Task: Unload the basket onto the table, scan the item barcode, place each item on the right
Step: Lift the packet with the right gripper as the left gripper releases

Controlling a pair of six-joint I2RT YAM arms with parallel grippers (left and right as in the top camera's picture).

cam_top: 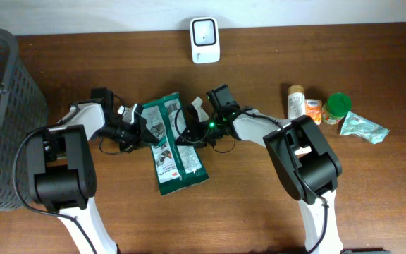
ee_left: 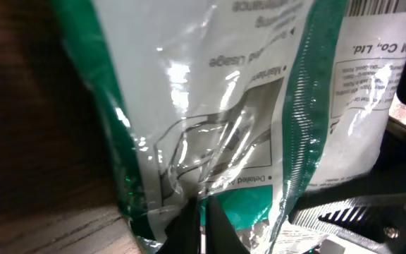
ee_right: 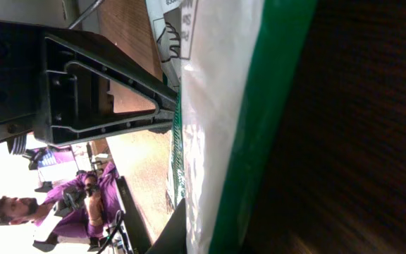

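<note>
On the wooden table (cam_top: 259,212), seen from overhead, a green and white pouch (cam_top: 176,152) is found lying flat at the centre. Its far end is flanked by both arms. The left gripper (cam_top: 138,128) is clenched on the pouch's left panel and the right gripper (cam_top: 187,127) on its middle seam. A white scanner (cam_top: 204,40) is seen at the far edge, well apart from the pouch.

From the left wrist, crinkled film is shown pinched between the closed fingertips (ee_left: 189,229) at the bottom of the frame. Part of a barcode (ee_left: 386,7) is glimpsed at the top right corner.

From the right wrist, the pouch is viewed edge-on, with one black finger (ee_right: 118,88) pressed against its thin seam.

Several risks are judged likely. The glossy film could slip out of either pinch once it is lifted, since only small parts are held. If the arms are drawn apart unevenly, the pouch could be creased or twisted, and the barcode could be turned away from the scanner or made unreadable by glare.
</note>
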